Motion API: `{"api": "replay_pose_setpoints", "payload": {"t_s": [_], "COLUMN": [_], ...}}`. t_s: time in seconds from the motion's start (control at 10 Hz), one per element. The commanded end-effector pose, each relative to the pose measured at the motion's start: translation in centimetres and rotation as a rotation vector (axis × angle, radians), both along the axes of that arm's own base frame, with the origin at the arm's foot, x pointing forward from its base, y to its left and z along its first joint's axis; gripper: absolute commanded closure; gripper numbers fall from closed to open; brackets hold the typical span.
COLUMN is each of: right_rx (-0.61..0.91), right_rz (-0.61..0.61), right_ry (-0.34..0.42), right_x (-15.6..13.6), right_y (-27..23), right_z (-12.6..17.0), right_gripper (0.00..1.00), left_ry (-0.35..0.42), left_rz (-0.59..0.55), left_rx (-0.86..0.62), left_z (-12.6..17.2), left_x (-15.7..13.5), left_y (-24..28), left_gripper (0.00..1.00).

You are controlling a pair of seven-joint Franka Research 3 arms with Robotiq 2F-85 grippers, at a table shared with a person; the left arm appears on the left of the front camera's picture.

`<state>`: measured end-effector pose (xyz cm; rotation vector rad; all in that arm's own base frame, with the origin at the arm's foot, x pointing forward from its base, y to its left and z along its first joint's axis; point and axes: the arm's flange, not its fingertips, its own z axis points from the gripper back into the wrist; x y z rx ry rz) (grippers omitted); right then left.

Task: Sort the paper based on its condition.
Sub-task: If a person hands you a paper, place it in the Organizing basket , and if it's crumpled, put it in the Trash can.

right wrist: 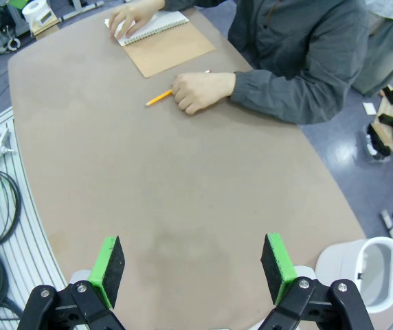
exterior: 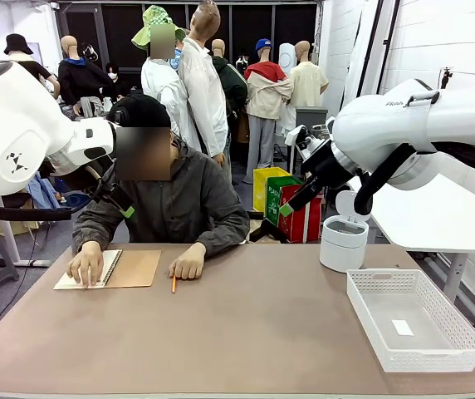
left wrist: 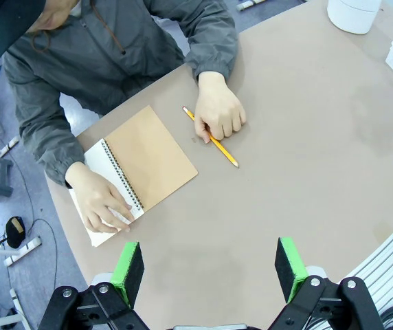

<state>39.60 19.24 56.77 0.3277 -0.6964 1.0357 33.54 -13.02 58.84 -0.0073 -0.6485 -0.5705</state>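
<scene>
The white sheet of paper (left wrist: 104, 157) appears bound as the top page of an open spiral notebook with a brown cardboard cover (left wrist: 152, 158), set at the far edge of the brown table (exterior: 246, 332) on the robot's left. It is pinned flat by one hand of the seated person (left wrist: 100, 203), apparently so that it can be torn out or passed across. The person's other hand (left wrist: 220, 110) is rested in a loose fist on a yellow pencil (left wrist: 214, 141). The left gripper (left wrist: 209, 269) and the right gripper (right wrist: 193, 269) are held above the table, each with green pads spread wide and nothing between them, presumably in readiness to receive the sheet. On the robot's right, a white bin with its lid up (exterior: 343, 243) and a white perforated plastic basket (exterior: 420, 362) are set out, probably as the two sorting destinations; a tiny white label (exterior: 402, 327) lies in the basket. Counted: one notebook, one pencil, one bin, one basket, one label, two hands, two grippers.
</scene>
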Motion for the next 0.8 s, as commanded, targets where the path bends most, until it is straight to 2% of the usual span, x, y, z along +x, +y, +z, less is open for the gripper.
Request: {"api": "replay_pose_setpoints", "payload": {"t_s": [0.0,0.7], "right_rx": [0.001,0.001], "right_rz": [0.005,0.005], "right_ry": [0.013,0.013], "right_x": [0.09,0.09], "right_y": [0.02,0.02], "right_z": [0.16,0.16], "right_gripper": [0.0,0.0], "left_ry": [0.001,0.001], "left_rz": [0.001,0.001], "left_rx": [0.0,0.0], "left_z": [0.15,0.15], "left_x": [0.07,0.07], "left_y": [0.03,0.03], "left_gripper": [0.0,0.0]}}
